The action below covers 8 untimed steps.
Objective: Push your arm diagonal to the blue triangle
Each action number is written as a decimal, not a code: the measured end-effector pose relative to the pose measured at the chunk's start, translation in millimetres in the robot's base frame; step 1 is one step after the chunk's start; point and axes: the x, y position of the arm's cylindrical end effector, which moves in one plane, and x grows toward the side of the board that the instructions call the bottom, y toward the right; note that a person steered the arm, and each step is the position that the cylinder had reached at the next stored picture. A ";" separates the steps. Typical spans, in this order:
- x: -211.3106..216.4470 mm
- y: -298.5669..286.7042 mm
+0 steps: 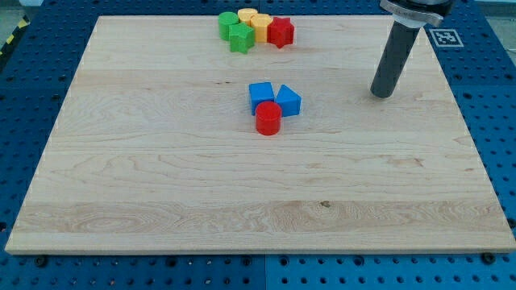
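The blue triangle lies near the board's middle, touching a blue cube on its left and a red cylinder at its lower left. My tip rests on the board to the right of the blue triangle, well apart from it and at about the same height in the view. The dark rod rises from the tip toward the view's top right.
A cluster sits at the view's top: a green cylinder, a green star-like block, two yellow blocks and a red star. The wooden board lies on a blue perforated table.
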 end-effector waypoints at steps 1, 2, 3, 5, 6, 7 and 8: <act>0.0 0.7; 0.0 0.4; -6.8 0.3; -15.9 -38.7; -0.7 -38.7; 54.1 -37.3; 78.5 -34.4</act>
